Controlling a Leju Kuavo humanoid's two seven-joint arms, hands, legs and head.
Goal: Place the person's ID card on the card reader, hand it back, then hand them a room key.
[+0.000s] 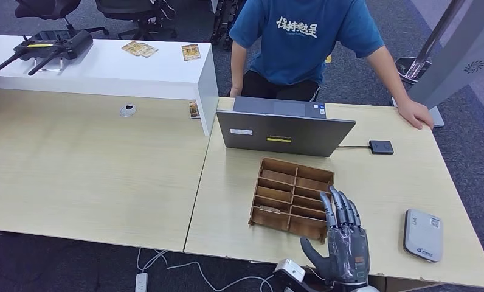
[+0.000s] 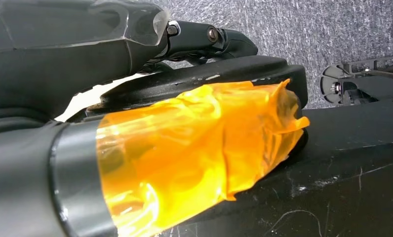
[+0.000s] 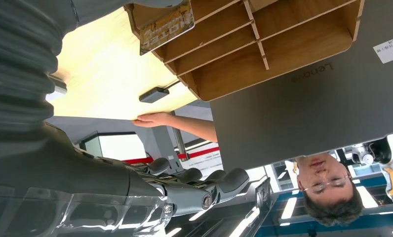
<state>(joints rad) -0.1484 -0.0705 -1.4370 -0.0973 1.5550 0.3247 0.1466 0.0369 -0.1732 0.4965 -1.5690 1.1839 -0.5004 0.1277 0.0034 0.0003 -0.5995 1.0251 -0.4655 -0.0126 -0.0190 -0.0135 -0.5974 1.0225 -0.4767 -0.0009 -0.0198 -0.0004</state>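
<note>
My right hand [image 1: 343,237] hovers open with its fingers straight, over the near right corner of a wooden divider tray [image 1: 324,177]. It holds nothing. One room key card [image 1: 270,210] lies in a near left slot of that tray; in the right wrist view another card [image 3: 165,24], in a near right slot, carries hotel lettering. A grey-white card reader [image 1: 423,234] lies on the table to the right of my hand. The person in a blue shirt sits behind the laptop [image 1: 285,131], one hand [image 1: 416,114] flat on the far right table corner. My left hand [image 2: 209,37] hangs down, nothing in it.
A small black box [image 1: 380,146] is wired to the laptop. Loose cards [image 1: 139,48] and a dark device [image 1: 48,45] lie on the white counter at the back left. Another card [image 1: 194,109] leans against the counter's end. Bare desk stretches to the left.
</note>
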